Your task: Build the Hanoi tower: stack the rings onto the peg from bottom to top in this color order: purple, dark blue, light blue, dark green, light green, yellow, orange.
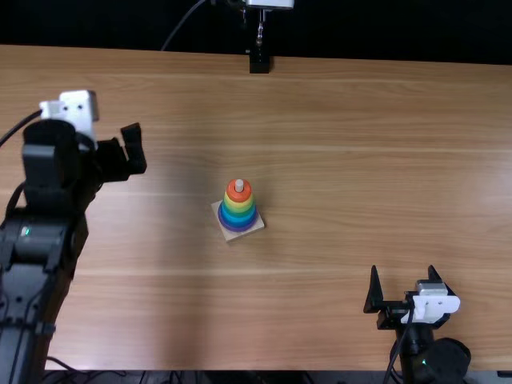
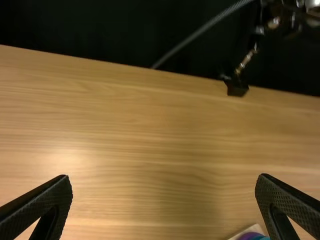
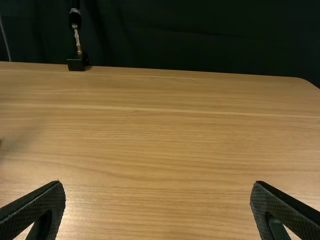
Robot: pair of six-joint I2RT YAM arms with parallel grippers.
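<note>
Left arm [image 1: 48, 208], jaws wide, has tabletop [image 1: 180, 160] between it and the ring tower [image 1: 238, 206].

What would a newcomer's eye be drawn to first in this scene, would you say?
Probably the rainbow-coloured tower of stacked rings, orange on top and purple at the bottom, on its square pale wooden base left of the table's middle. Next, perhaps, the large black left arm along the table's left side.
</note>
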